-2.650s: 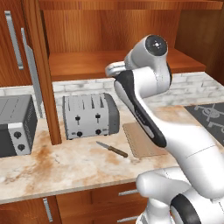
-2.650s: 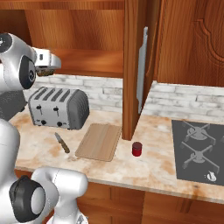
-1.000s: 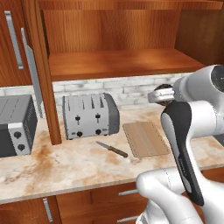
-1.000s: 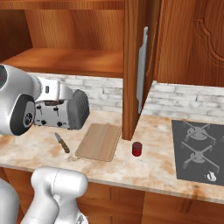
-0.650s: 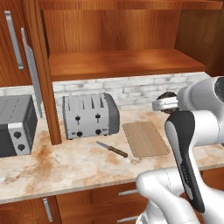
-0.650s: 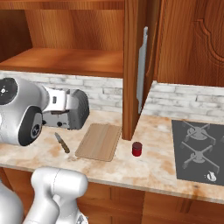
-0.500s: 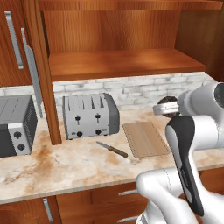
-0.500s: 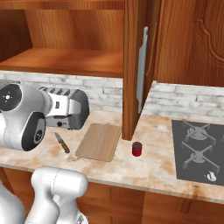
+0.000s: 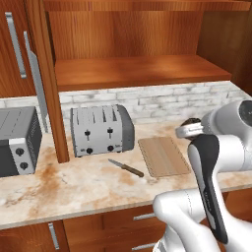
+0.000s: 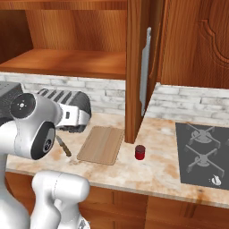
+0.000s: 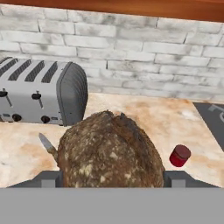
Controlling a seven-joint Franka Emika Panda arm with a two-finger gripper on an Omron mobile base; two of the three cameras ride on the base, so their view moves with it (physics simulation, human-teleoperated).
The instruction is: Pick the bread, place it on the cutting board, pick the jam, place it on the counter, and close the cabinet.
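The dark brown, rough-crusted round bread loaf [image 11: 107,151] sits between the 2 dark finger tips of the gripper [image 11: 107,177], which stand wide on either side of it and clamp it. In the hand view the loaf hangs above the beige-and-rust marbled stone counter [image 11: 166,118]; whether any part touches a surface cannot be told. In the left base view a dark sliver of the loaf [image 9: 189,121] shows beside the arm's white wrist, above the counter [image 9: 74,184] near the right edge of the flat light-tan wooden cutting board [image 9: 163,156].

The cutting board [image 10: 101,144] lies flat on the counter, bare, toward the counter's middle. Just beside its left edge lies a small knife with a brown handle [image 9: 126,167], blade pointing to the back left. Behind the knife, against the white brick wall, stands a silver 4-slot toaster [image 9: 101,130]. A grey toaster oven [image 9: 17,141] stands at the counter's left end.

The small red cylindrical jam jar [image 10: 140,152] stands upright on the counter, to the right of the board and apart from it, just in front of the open door of the reddish-brown wooden wall cabinet [image 10: 138,67]. The cabinet's shelf [image 9: 138,71] is bare. A dark gas hob [image 10: 203,152] occupies the counter's right end.
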